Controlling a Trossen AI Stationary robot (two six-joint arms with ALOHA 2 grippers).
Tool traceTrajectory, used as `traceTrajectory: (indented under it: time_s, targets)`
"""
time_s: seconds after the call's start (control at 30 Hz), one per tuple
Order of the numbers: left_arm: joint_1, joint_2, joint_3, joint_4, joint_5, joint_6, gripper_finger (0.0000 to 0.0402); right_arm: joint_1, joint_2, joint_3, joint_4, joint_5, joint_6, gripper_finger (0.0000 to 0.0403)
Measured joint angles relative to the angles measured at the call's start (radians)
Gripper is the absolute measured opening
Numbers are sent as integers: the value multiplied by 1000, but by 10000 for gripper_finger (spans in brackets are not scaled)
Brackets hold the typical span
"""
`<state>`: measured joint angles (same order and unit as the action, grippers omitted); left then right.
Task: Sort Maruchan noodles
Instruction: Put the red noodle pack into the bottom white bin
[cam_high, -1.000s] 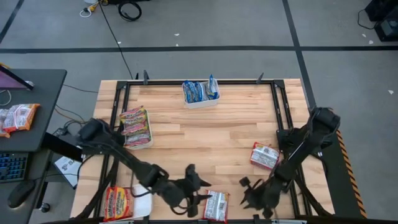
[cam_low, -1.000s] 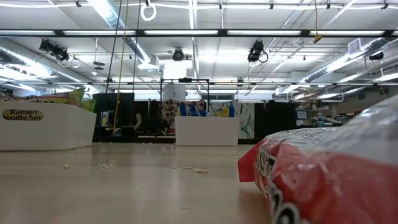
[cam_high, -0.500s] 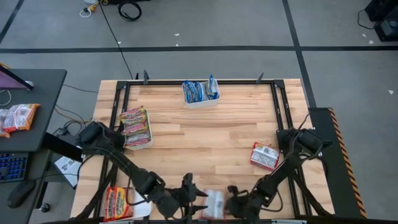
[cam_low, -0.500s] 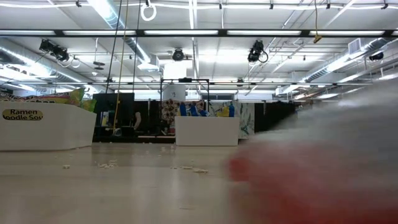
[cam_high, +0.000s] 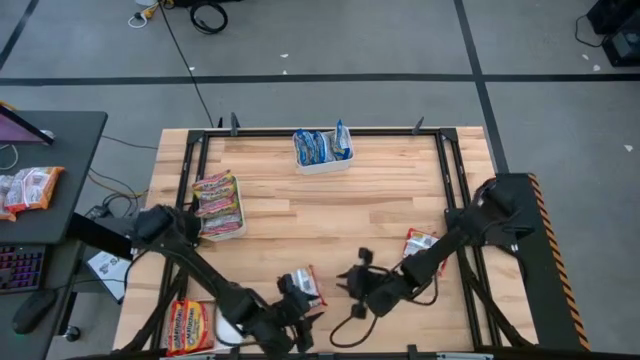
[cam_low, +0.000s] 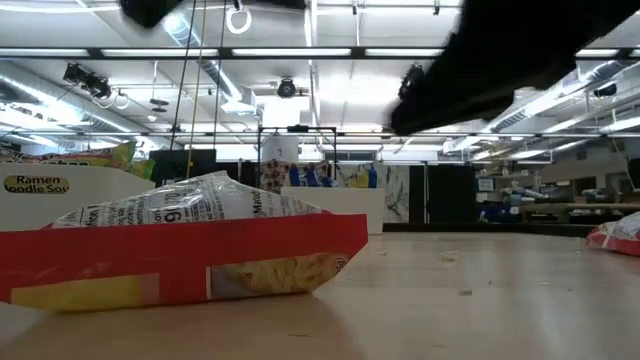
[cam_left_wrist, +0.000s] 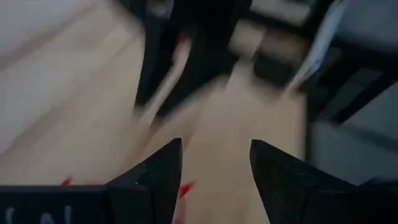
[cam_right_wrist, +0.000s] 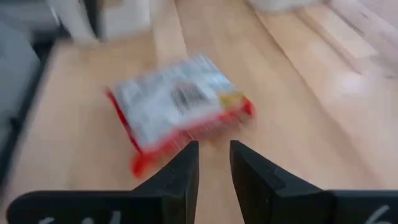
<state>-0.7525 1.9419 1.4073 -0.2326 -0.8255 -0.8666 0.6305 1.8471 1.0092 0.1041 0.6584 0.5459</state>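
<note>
A red-white noodle packet (cam_high: 302, 286) lies flat on the table near the near edge; it also shows in the low view (cam_low: 190, 250) and the right wrist view (cam_right_wrist: 177, 102). My left gripper (cam_high: 292, 312) (cam_left_wrist: 216, 174) is open, well above the packet's near side. My right gripper (cam_high: 352, 283) (cam_right_wrist: 214, 168) is open, a short way right of the packet and pointing at it without touching. A second red-white packet (cam_high: 424, 245) (cam_low: 615, 235) lies toward the right edge, partly under my right arm. My left gripper is open in the air, well above the red-white packet (cam_high: 300, 297). Its own body hides the fingertips from above, but they do not touch the packet. The packet lies on the table.
Three white trays stand on the table. One with blue packets is at the far edge (cam_high: 320, 168). One with red packets is at the left (cam_high: 226, 233). One with orange packets is at the near left corner (cam_high: 228, 332). Bare wood lies in the middle.
The red-white packet has slid from the near edge toward the far side and to the left. My right gripper swept left along the near edge, then moved toward the far side. My left gripper shifted slightly left and stayed above the table.
</note>
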Motion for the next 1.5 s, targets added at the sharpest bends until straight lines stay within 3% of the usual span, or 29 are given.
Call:
traceTrajectory:
  time_s: [0.17, 0.33, 0.53, 0.7, 0.83, 0.97, 1.07, 1.3, 1.5]
  targets:
    - [55, 72, -2, -107, 165, -19, 217, 21, -190, -11, -453, -22, 23, 96]
    - [121, 13, 0, -366, 325, 74, 249, 53, -387, -80, -713, 12, 105, 103]
    - [153, -73, 0, -664, 444, 458, 246, 1, -521, -95, -735, -11, -117, 138]
    - [141, -77, -1, -704, 566, 749, 232, -67, -570, -50, -759, -114, -314, 150]
    - [79, -77, 1, -676, 526, 887, 232, -83, -607, 12, -798, -81, -343, 149]
    - [16, -75, -5, -607, 341, 1108, 232, -84, -637, 86, -814, -24, -401, 149]
    - [2, -57, -37, -514, 249, 1168, 231, -85, -646, 150, -841, -22, -414, 149]
    - [-4, 29, -68, -448, 245, 1244, 231, -93, -645, 300, -978, -23, -413, 149]
    - [26, 53, -68, -415, 380, 1196, 223, -117, -644, 387, -1020, -93, -367, 149]
